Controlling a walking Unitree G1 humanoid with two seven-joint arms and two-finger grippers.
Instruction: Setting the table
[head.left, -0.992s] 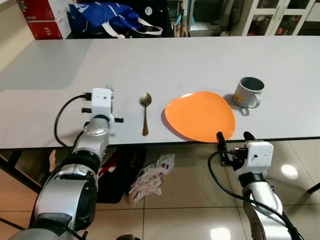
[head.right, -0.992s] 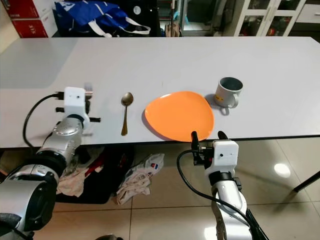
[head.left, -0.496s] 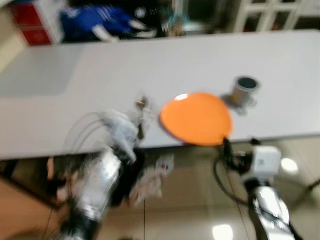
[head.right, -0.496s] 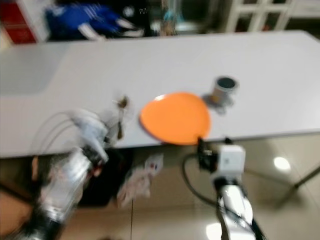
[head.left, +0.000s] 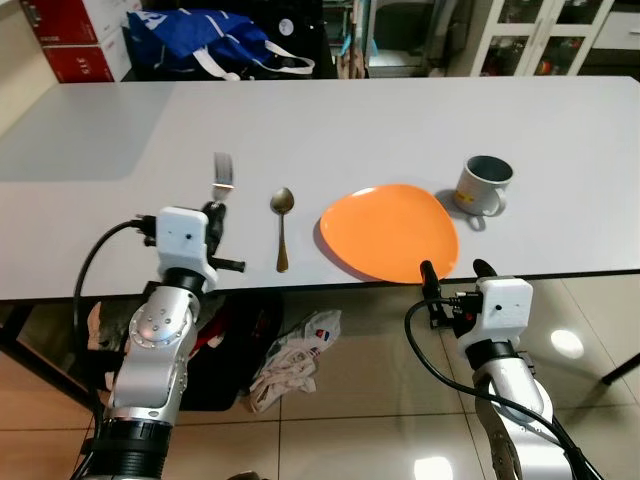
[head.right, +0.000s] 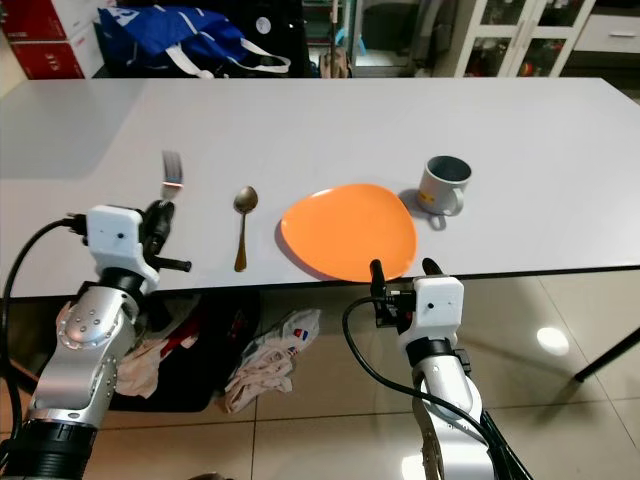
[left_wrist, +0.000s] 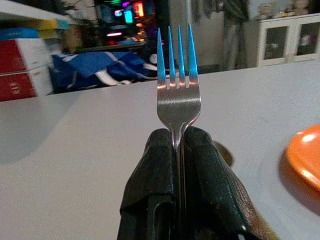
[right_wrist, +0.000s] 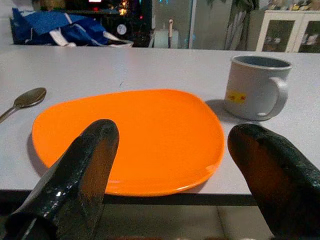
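A grey desk (head.left: 330, 120) carries one orange plate (head.left: 388, 232), one spoon (head.left: 282, 227) and one grey mug (head.left: 484, 185). The plate lies near the desk's front edge. The spoon lies just left of the plate, bowl pointing away from the robot, handle toward the front edge. The mug stands just beyond the plate's right rim, apart from it, handle turned to the right.

The left pincer (head.left: 214, 213) sits left of the spoon, over the desk's front strip, its two fingers (left_wrist: 155, 175) pressed together on the handle of one fork (head.left: 222, 170). The fork stands with its four tines pointing away from the robot, farther from the plate than the spoon is.

The right pincer (head.left: 451, 276) hangs at the desk's front edge, just before the plate's near right rim, about level with the desk top. Its two fingers (right_wrist: 80, 170) are spread wide and hold nothing.

Behind the desk, far from the plate, one blue bag (head.left: 210, 38) and red boxes (head.left: 70, 40) show. One crumpled bag (head.left: 300, 350) lies on the tiled floor (head.left: 380, 420) under the desk.
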